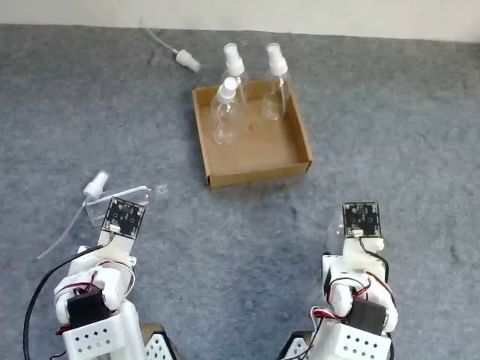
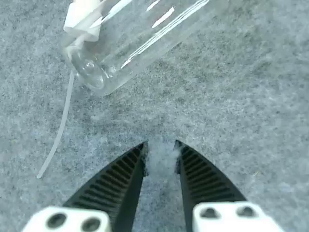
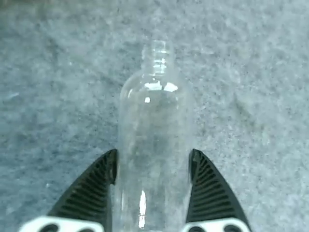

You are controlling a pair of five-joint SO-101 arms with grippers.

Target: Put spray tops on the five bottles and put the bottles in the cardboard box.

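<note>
A: Left side, quick: what's your left gripper (image 2: 161, 146) doing?
B: Fingers a little apart, with grey carpet (image 2: 251, 106) showing in the gap. A clear bottle (image 2: 145, 38) lies on its side just beyond your tips, not touching them. A white spray top (image 2: 83, 14) sits right beside its base end, and its thin dip tube (image 2: 58, 130) trails over the carpet. All of that is near left.
A: And your right?
B: Your right gripper (image 3: 153, 157) pinches an open-necked bottle (image 3: 154, 106), one finger pressed on each side. The bare threaded neck points away from the wrist. Near right.
A: Box?
B: The cardboard box (image 1: 259, 174) sits far centre, well apart from both your arms. Three capped bottles (image 1: 227, 112) stand inside, two along the far wall and one at the left. A loose spray top (image 1: 186, 60) lies on the carpet just beyond the box's far left corner
</note>
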